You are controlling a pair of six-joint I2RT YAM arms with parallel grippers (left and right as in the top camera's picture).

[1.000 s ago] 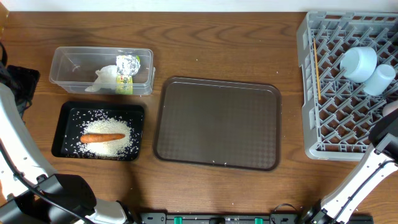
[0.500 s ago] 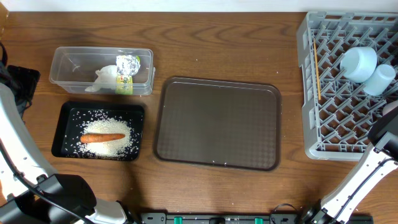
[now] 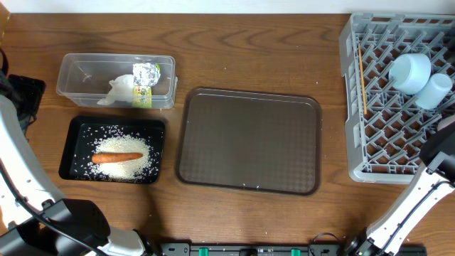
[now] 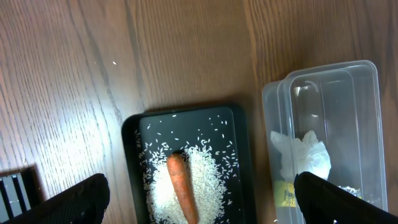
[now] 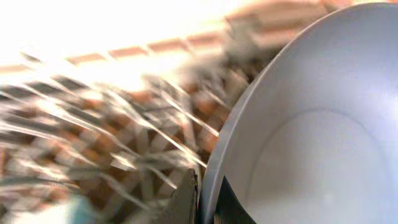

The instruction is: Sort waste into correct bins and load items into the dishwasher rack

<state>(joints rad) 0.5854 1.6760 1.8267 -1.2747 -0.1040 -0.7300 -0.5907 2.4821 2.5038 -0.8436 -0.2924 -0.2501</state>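
Right wrist view shows the right gripper (image 5: 204,198) with its fingers pinched together on the rim of the large blue bowl (image 5: 298,143), one finger inside the wall and one outside. The blurred lattice of the dishwasher rack (image 5: 106,143) lies behind and below it. The bowl fills the right of that view. The overhead view does not show it at all, so it sits past the right edge, by the rack's right side. It looks rigid and smooth-walled, probably slick, and it is wide for a grip this narrow. Held by one point on the rim, it is likely to swing or slip, so I judge a deep bite on the rim and a slow, level carry to be safest. Whether it is ceramic or plastic cannot be told. The wooden chopsticks (image 3: 362,75), the small light-blue bowl (image 3: 410,72) and the small white cup (image 3: 434,90) already lie in the rack. The left gripper (image 4: 200,186) hangs with its fingers wide apart and empty above the black tray (image 4: 132,162). That tray holds the rice (image 4: 208,168) and the carrot (image 4: 181,193). Beside it, the clear container (image 4: 373,124) holds the wrapper (image 3: 144,77). The brown tray (image 3: 249,142) sits bare mid-worktop (image 3: 249,50), and I seem to be lifting the bowl from the rack.
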